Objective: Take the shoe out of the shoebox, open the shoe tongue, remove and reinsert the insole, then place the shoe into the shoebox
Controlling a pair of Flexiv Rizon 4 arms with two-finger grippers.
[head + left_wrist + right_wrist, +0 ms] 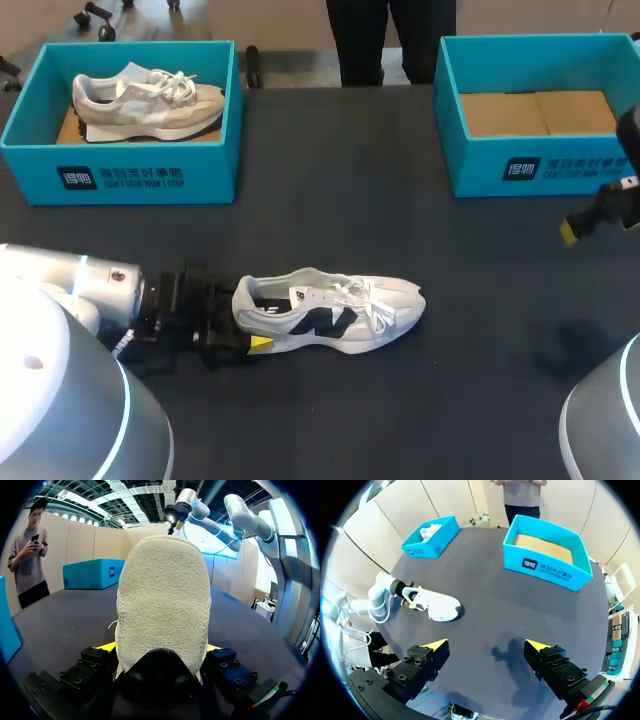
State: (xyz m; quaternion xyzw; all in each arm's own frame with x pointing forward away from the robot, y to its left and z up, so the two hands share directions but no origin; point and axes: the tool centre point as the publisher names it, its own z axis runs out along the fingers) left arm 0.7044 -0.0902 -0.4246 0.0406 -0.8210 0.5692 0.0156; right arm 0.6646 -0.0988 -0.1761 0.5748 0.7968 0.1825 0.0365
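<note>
Shoe: the white shoe (pixel 335 310) with the dark side logo lies on its sole near the middle of the tabletop (pixel 400 230). Its toe points toward the right edge and its heel toward the left arm (pixel 80 290).
Left arm: it comes in low from the front-left corner and lies almost flat along the tabletop.
Left gripper (pixel 240 318): clamped on the shoe's heel, one finger on each side. From the wrist, the fuzzy heel fills the gap between the yellow tips.
Right arm (pixel 625 190): up at the right edge, well apart from the shoe.
Right gripper (pixel 486 645): fingers spread wide with nothing between them, hanging above bare tabletop.
Right shoebox (pixel 540 170): back-right corner, brown cardboard floor showing.
Left shoebox (pixel 140 175): back-left corner, with a beige shoe (pixel 140 100) inside.
</note>
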